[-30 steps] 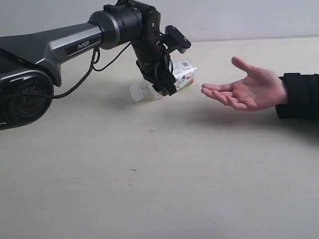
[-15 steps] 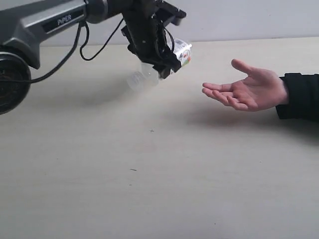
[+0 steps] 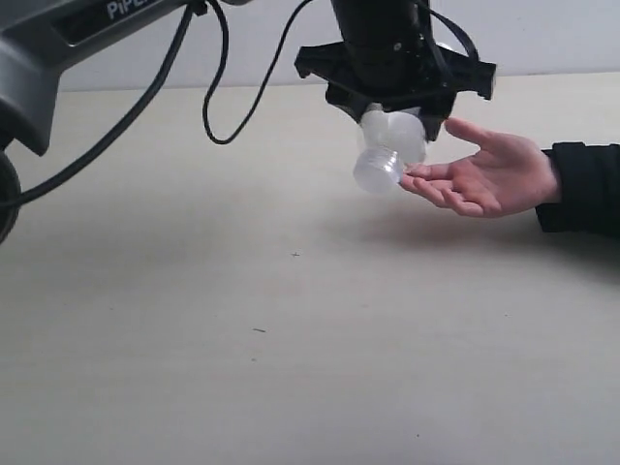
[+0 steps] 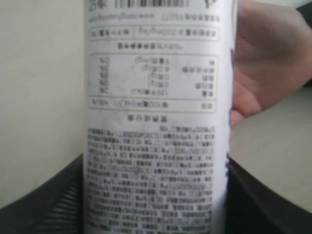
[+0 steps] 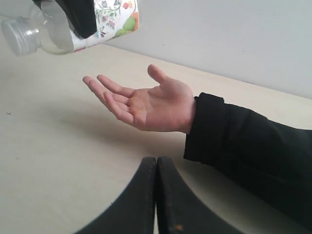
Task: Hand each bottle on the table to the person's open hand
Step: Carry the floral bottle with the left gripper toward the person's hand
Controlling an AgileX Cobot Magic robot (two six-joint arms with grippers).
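Overhead, the left gripper was clamped on a small plastic bottle, its black jaws pressing on both flanks of the body. The bottle hung in the air above the table, tilted with its white ribbed cap lowest and toward the near side. It sat just left of the fingertips of the person's open hand and did not rest on the palm. The body looked squarish and was wrapped in a white label. One face carried dense small print, boxed tables and a barcode, and another showed coloured fruit and leaves. The shoulder and neck were clear plastic; whether anything was inside could not be told.

The hand lay palm up at the right of the scene, fingers spread and pointing left, thumb on the far side. A black fabric sleeve covered its wrist. The table was broad, flat and matte, pale beige with faint grain and a few tiny dark specks. A black cable looped from the arm at the far left, in front of a plain grey wall. The right gripper was well above the table with its two curved black fingers pressed together, holding nothing.
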